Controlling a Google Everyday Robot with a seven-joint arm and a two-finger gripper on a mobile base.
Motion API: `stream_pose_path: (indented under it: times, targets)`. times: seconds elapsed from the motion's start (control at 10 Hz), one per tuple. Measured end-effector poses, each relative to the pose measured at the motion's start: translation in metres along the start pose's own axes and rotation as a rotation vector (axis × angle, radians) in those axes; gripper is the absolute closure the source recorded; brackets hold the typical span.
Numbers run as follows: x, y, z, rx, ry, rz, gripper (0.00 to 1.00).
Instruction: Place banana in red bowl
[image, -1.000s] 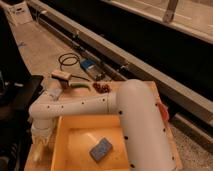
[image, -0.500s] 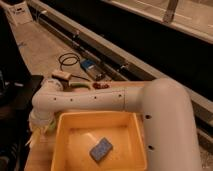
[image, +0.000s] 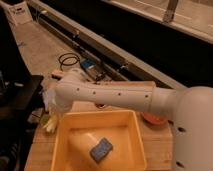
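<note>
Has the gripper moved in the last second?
Yes. The gripper, at the left wall of the yellow tub, has shifted slightly toward it.

I get one cam only. It sits high by the shoulder of the white arm and looks down & fwd along it onto the table, close in, w/ floor beyond. The gripper hangs at frame left, just beside the left wall of the yellow tub.

Pale banana at pincer, left of tub; red bowl right, half-hidden.
</note>
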Motion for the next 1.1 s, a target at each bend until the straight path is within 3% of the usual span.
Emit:
stream_pose_path:
  times: [0.2,0.3,0.9,1.1]
  targets:
    - [0.015,0.036,-0.025,-0.009,0.028,0.088,1.00]
    - [0.016,0.042,-0.029,-0.009,0.032,0.104,1.00]
    - [0.016,0.042,-0.029,-0.009,0.032,0.108,1.00]
    - [0.028,0.048,-0.038,-0.002,0.066,0.149,1.00]
